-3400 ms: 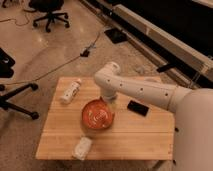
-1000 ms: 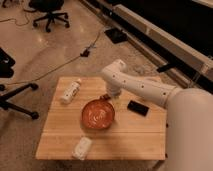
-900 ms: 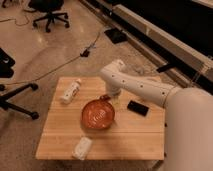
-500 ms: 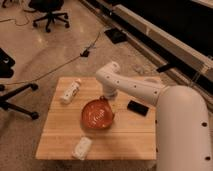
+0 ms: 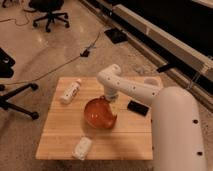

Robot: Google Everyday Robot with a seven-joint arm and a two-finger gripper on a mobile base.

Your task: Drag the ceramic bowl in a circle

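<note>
The ceramic bowl [image 5: 98, 114], glossy orange-red and shallow, sits near the middle of the wooden table [image 5: 57, 136]. My gripper [image 5: 112, 106] reaches down from the white arm onto the bowl's far right rim. Its fingers stand wide, and one pale finger [image 5: 114, 108] shows against the rim. How the other finger sits relative to the rim is hidden by the wrist. The bowl rests flat on the table.
A white bottle [image 5: 70, 91] lies at the table's back left and a pale crumpled packet [image 5: 82, 148] near the front edge. A black flat object [image 5: 136, 107] lies right of the bowl. Office chairs [image 5: 48, 12] and cables [image 5: 75, 59] are on the floor behind.
The arm's elbow has swung slightly left and toward the front over the last second. The gripper stays at the bowl's rim, and the bowl has barely shifted.
</note>
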